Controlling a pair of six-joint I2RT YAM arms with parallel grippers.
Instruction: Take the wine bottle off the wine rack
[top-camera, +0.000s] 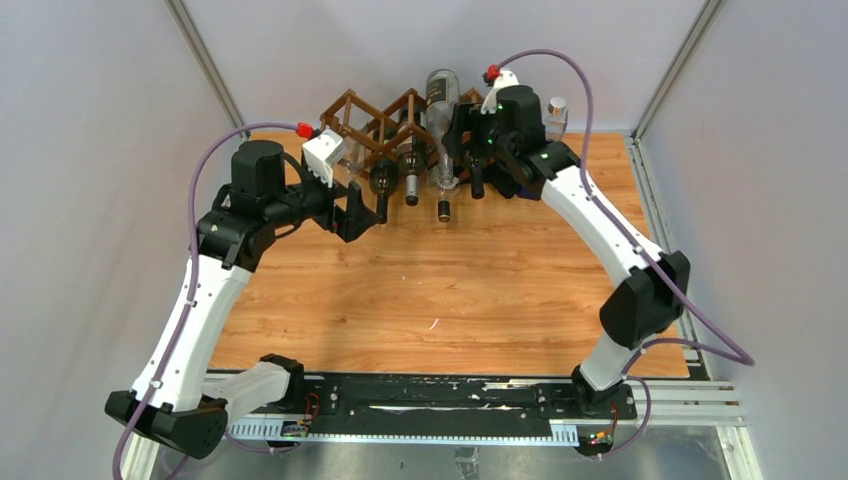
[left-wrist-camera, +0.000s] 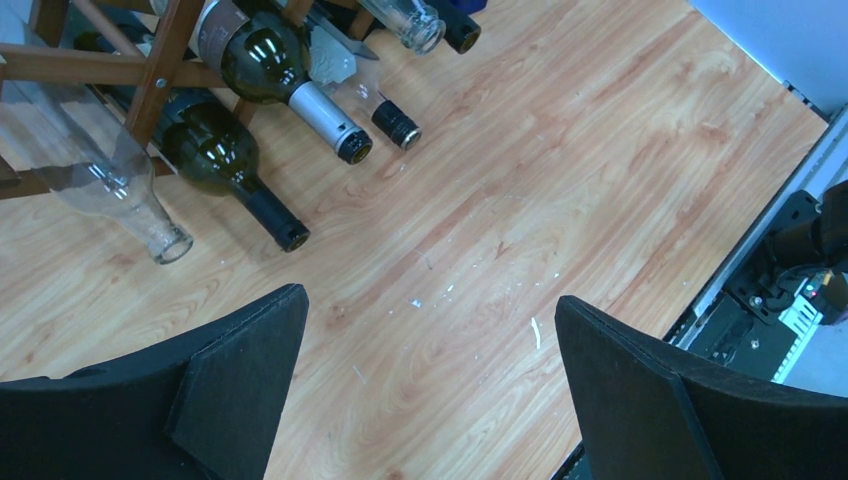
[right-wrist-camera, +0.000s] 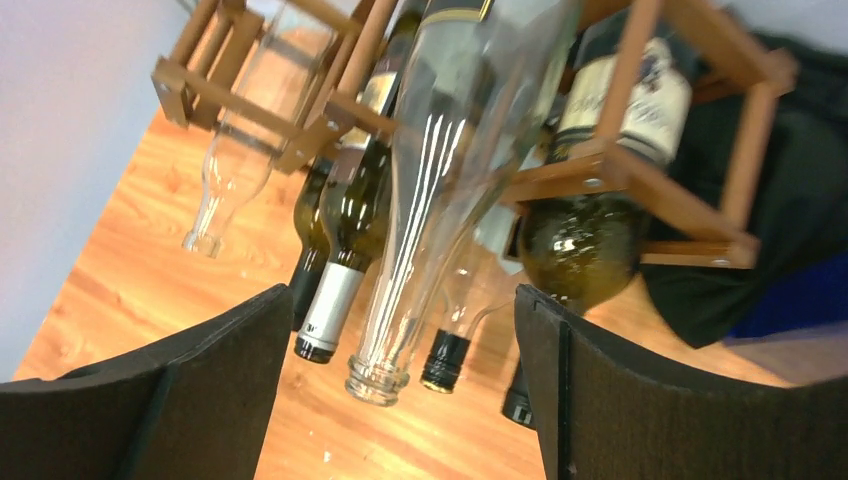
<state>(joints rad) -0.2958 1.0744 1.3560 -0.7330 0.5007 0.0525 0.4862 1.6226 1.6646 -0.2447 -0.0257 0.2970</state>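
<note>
Left fingers (left-wrist-camera: 240, 390) are spread wide and hold nothing; between them I see only bare worktop (left-wrist-camera: 470, 250) with a few white flecks. They hang near the front left of the wine rack (top-camera: 365, 118), apart from it.

Just past them is a clear empty bottle (left-wrist-camera: 115, 185), mouth pointing down at the worktop. Next come a dark green bottle (left-wrist-camera: 220, 165) with a black neck and a second green bottle (left-wrist-camera: 285, 75) with silver-white neck foil. All lie neck-out in the rack's cells.

Right fingers (right-wrist-camera: 200, 390) are also released and wide apart, close up at the rack's right side. The open mouth of the tall clear bottle (right-wrist-camera: 450, 180) shows in the gap between them, with no contact that I can see. That bottle lies in an upper cell of the rack, its neck sloping down toward the arms. It has a black label with a gold edge at its upper end, but the writing is unreadable.

Right of it, a dark bottle (right-wrist-camera: 585, 245) carries a cream label, print too blurred to read. Farthest back, a small clear bottle (top-camera: 556, 115) is behind the right arm, near the wall.
</note>
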